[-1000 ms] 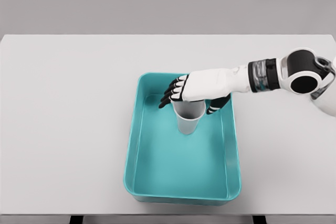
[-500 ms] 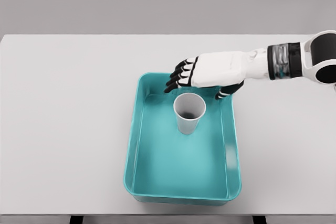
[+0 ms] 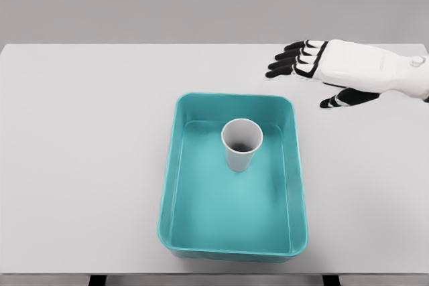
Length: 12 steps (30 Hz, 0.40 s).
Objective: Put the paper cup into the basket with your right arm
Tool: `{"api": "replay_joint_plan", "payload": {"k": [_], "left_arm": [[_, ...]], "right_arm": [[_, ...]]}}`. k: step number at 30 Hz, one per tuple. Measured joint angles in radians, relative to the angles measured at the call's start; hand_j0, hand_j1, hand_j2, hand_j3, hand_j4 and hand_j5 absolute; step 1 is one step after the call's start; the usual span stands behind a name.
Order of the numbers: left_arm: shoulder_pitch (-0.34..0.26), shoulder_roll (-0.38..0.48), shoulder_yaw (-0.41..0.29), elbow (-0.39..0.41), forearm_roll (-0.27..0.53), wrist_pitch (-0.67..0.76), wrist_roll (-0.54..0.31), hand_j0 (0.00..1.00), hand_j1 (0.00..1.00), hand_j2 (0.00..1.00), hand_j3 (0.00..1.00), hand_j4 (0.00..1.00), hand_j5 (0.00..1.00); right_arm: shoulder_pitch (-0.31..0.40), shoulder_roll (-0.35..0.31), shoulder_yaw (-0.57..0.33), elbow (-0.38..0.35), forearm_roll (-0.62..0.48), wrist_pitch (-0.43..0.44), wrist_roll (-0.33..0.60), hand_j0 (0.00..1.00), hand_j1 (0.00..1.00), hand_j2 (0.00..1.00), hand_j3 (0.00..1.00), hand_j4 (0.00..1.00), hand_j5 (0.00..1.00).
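Since a moment ago the right hand (image 3: 335, 72) has pulled up and away to the right, clear of the basket (image 3: 167, 185). Upright and released, the paper cup (image 3: 241, 144) stands inside the teal basket, in its far half. Around it lies a plain white table (image 3: 80, 152), with a grey wall behind. Over the table's far right, the hand hovers palm down, fingers held close together, holding nothing.

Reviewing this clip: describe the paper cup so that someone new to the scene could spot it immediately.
On the white table sits a teal rectangular basket, near the middle. The paper cup stands upright inside it, in the far half, open mouth up. It is the only thing in the basket, pale grey-white against teal; the right hand hovers empty over the table's far right.
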Motion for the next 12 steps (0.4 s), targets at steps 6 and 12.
{"api": "replay_joint_plan", "payload": {"k": [6,12], "left_arm": [[0.000,0.000,0.000,0.000,0.000,0.000,0.000,1.00,1.00,1.00,1.00,1.00,1.00],[0.000,0.000,0.000,0.000,0.002,-0.001,0.000,1.00,1.00,1.00,1.00,1.00,1.00]], "right_arm": [[0.014,0.006,-0.057,0.000,-0.008,-0.007,0.000,0.98,0.98,0.98,0.98,0.98,0.98],[0.057,0.008,-0.063,0.000,-0.008,-0.009,0.000,0.99,0.99,0.99,0.99,0.99,0.99]]}}
